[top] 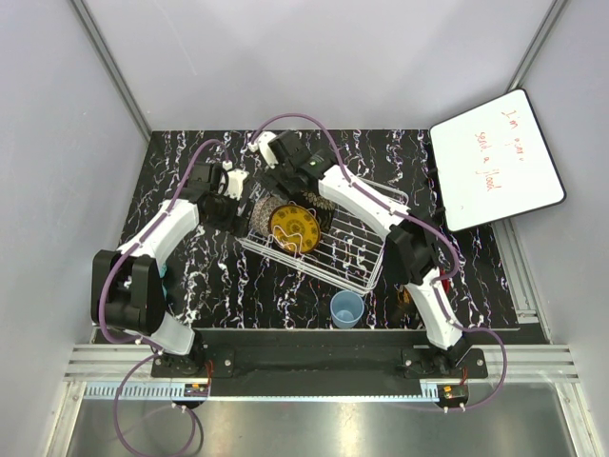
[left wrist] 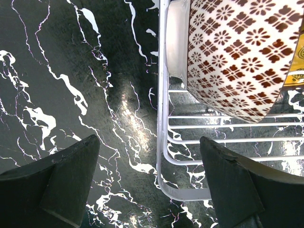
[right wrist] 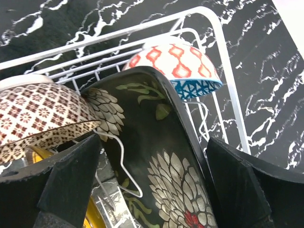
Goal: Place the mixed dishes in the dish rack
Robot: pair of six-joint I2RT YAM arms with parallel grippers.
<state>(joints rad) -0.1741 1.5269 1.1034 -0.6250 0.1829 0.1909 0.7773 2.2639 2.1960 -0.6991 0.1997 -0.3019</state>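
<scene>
While both arms' jaws stand open, the right wrist view and the top external view show the floral plate (right wrist: 156, 142) in the rack (right wrist: 223, 61).

The rack (left wrist: 163, 118) was smooth, glossy white-coated wire on a polished black marble-look surface (left wrist: 71, 95). The patterned bowl (left wrist: 237, 57) and dark floral plate (right wrist: 156, 118) shone like glazed ceramic. My right end effector (right wrist: 152, 156) had matt black plastic fingers (right wrist: 66, 185).

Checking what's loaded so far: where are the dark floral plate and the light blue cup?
dark floral plate (right wrist: 156, 142), right wrist view, on its patterned face.
light blue cup (top: 346, 307), top external view, inside its open mouth.
</scene>
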